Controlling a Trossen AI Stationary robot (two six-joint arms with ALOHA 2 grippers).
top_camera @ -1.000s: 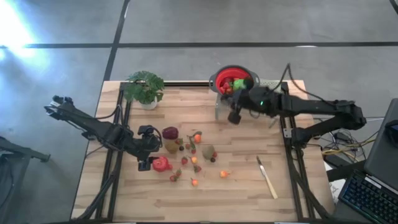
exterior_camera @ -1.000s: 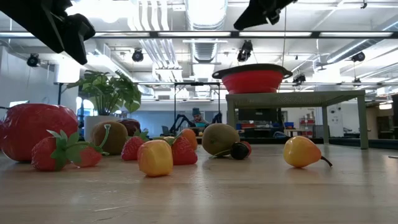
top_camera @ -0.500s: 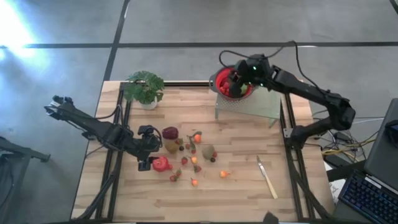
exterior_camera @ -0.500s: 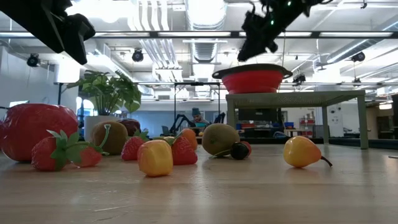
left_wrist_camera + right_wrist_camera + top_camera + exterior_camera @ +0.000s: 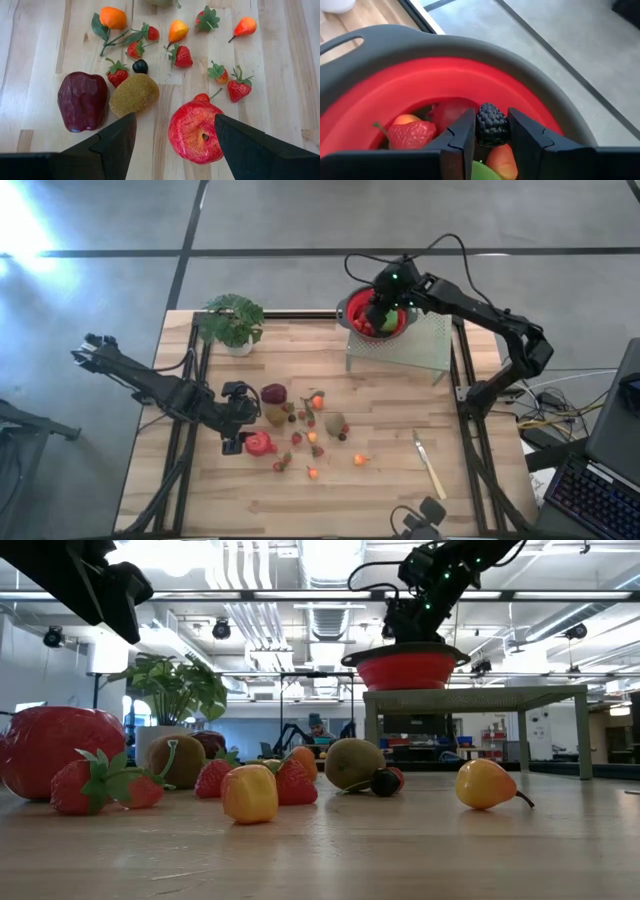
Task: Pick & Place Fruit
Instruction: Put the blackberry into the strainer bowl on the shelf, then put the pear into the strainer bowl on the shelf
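The left gripper point(image 5: 236, 420) hangs with its fingers spread and empty above the big red apple point(image 5: 196, 132), at the left edge of the fruit group point(image 5: 310, 430) lying mid-table. The wooden table point(image 5: 400, 480) is mostly bare near and right, except a knife point(image 5: 430, 465). Far right, on a small grey stand point(image 5: 415, 350), the right gripper point(image 5: 492, 131) pinches a blackberry point(image 5: 492, 125) over the red bowl point(image 5: 352, 308). A second ago this arm was before the stand; the left arm has not moved.
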